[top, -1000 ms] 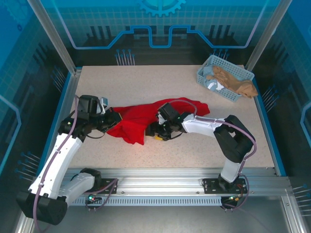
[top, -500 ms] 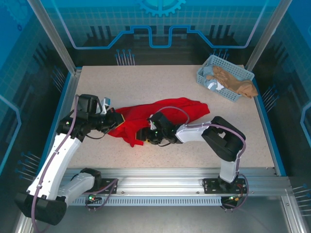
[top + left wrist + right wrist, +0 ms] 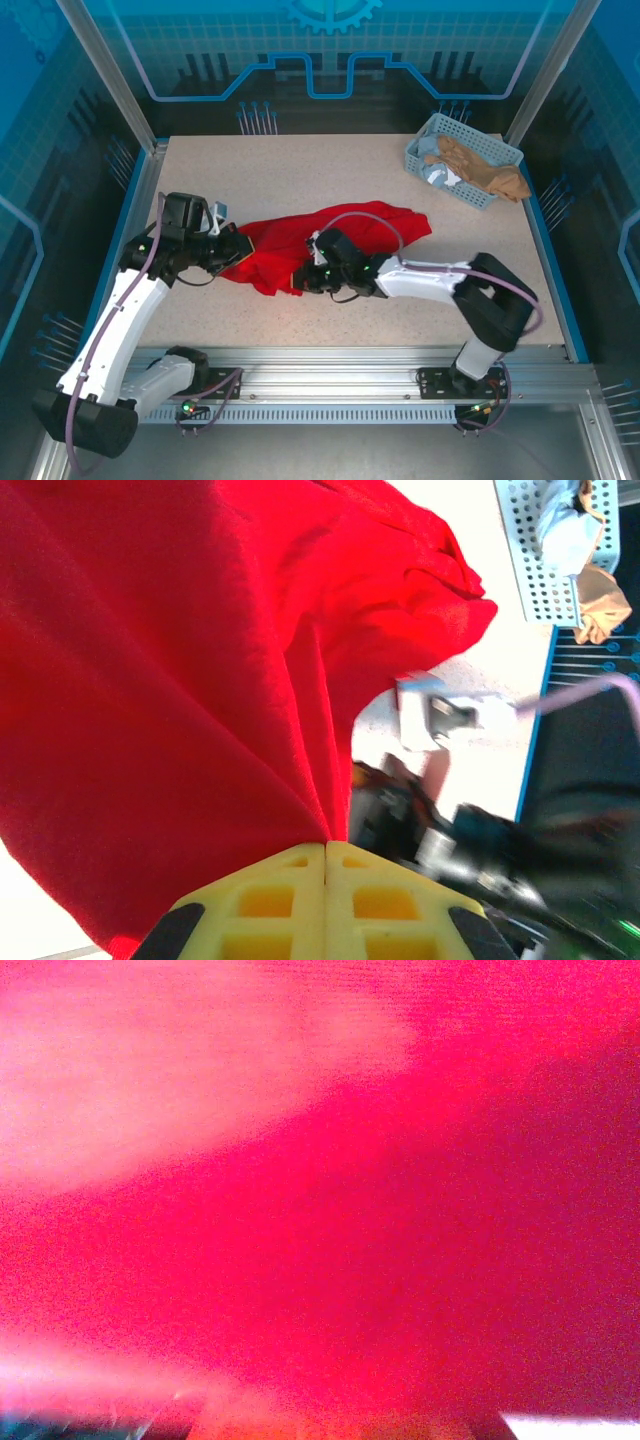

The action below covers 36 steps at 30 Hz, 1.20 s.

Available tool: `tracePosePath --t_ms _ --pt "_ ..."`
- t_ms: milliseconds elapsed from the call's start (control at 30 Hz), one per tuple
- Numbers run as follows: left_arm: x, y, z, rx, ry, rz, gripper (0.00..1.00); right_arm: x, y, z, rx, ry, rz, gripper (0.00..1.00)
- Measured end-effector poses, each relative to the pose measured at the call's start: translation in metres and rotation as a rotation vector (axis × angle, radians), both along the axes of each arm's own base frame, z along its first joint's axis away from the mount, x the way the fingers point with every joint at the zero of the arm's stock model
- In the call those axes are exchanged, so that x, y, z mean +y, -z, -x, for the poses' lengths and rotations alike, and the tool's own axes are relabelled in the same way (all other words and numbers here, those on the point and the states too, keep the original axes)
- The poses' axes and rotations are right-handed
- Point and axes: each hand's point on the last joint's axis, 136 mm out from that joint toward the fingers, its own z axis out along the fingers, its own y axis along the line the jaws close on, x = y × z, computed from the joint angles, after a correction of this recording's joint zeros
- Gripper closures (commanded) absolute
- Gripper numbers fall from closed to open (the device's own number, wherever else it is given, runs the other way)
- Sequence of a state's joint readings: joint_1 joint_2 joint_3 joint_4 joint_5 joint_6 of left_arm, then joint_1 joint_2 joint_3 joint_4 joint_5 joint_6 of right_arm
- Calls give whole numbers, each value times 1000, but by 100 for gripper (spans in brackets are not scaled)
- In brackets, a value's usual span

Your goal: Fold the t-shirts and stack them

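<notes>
Top camera looks down; wrist cameras hug the red t-shirt (image 3: 335,232).

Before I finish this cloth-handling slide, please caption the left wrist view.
Left gripper shut on a fold of the bunched red t-shirt; pale lattice basket beyond.

**Materials and surface finishes on the desk**

We read the red t-shirt (image 3: 290,245) as soft, matt knit cloth, creased into loose folds; its fine weave shows in the left wrist view. The left fingers (image 3: 270,900) are matt yellow moulded plastic with recessed pockets. The desk (image 3: 300,170) has a pale, speckled, matt top. The basket (image 3: 460,190) is pale blue plastic lattice and holds tan cloth (image 3: 485,170). The arm shells (image 3: 120,320) look like smooth, glossy white plastic, and the front rail (image 3: 330,383) like ribbed, satin metal.
</notes>
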State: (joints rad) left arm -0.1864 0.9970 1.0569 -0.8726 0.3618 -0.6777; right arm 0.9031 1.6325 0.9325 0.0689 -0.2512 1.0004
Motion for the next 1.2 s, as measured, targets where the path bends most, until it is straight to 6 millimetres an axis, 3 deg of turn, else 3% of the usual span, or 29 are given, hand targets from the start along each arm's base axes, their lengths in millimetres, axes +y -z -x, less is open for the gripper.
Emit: tracePosePath --t_ms 133,333,433,567,767,900,933,1033,1100,1200 --pt "4 2 -2 -2 -18 -24 100 -15 -37 26 1 -96 -22 100" --pt "2 -2 -6 -29 -14 -20 100 -41 -51 58 117 -223 0 100" --pt "-2 2 -11 -48 -2 -16 100 -49 -54 63 167 -254 13 100" --pt "-10 29 -26 0 16 -26 100 -66 -39 41 241 -204 40 100" --pt "-29 97 -74 146 48 -86 100 -123 40 -21 449 25 187 100" --pt "-53 125 -119 169 114 -143 100 -141 58 -48 494 86 253 100" --pt "-58 131 -130 164 130 -169 97 -142 58 -56 489 90 265 100" --pt "-65 145 -147 155 156 -252 76 -142 56 -69 465 91 300 100" --pt "-63 152 -144 160 159 -305 59 -146 57 -72 461 96 332 100" --pt "-57 152 -131 168 150 -380 52 -155 62 -67 474 106 388 93"
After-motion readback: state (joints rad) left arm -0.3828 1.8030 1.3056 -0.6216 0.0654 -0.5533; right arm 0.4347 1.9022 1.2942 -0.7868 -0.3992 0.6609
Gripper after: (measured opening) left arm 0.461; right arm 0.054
